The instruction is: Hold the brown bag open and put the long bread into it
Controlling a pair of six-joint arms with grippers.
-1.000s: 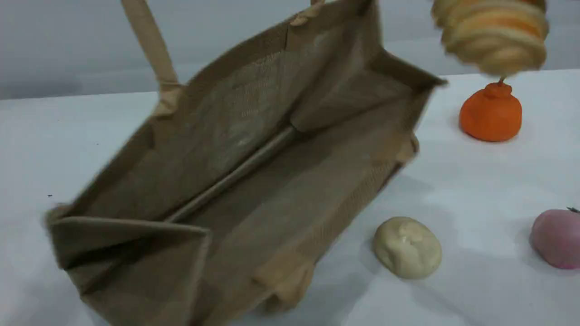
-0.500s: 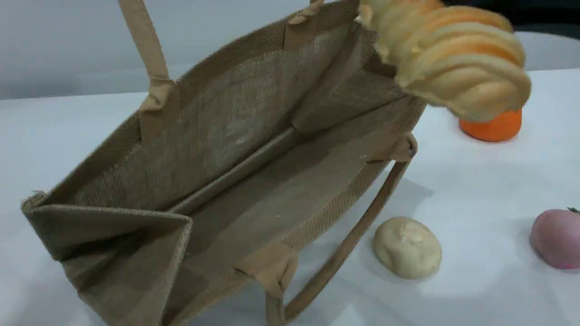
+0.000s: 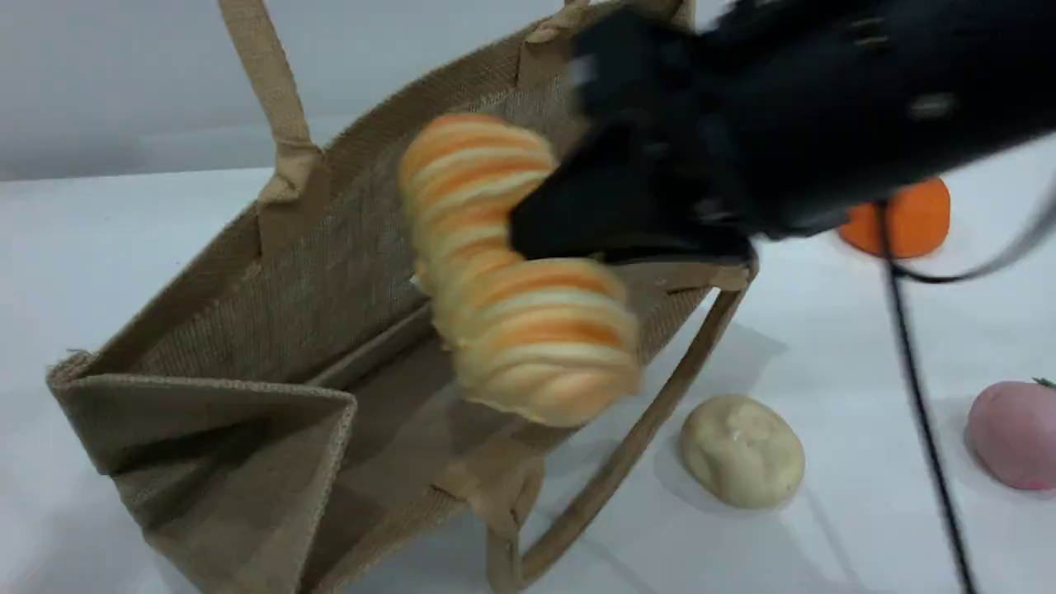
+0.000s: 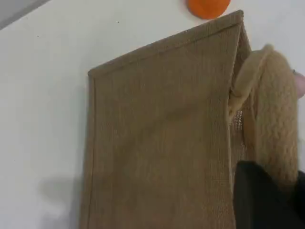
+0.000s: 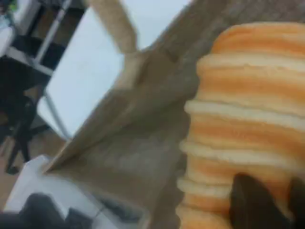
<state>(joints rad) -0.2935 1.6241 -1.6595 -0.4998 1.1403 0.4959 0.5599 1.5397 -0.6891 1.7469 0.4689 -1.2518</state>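
Nearest the camera in the scene view, the folded corner of the large tan-brown woven jute bag (image 3: 247,462) juts toward the lower left, with bare white table (image 3: 82,272) to its left. Its near rope-like beige handle (image 3: 627,445) droops over the front rim onto the table, just beside the round cream-white bun-like lump (image 3: 741,450). A pink rounded fruit (image 3: 1013,445) sits at the right edge, well apart from the bag, with open table between.

The bag's mouth gapes wide. Over it hangs the long ridged bread with pale golden and orange stripes (image 3: 511,272), tilted, its lower end above the front rim. The black right gripper (image 3: 577,231) is clamped on the loaf's middle; its fingertip (image 5: 250,202) presses the crust.

The far handle (image 3: 272,91) stands taut upward. The left gripper (image 4: 267,200) is closed on that handle (image 4: 271,124). Beyond, an orange pumpkin-shaped fruit (image 3: 912,219) rests partly behind the right arm.
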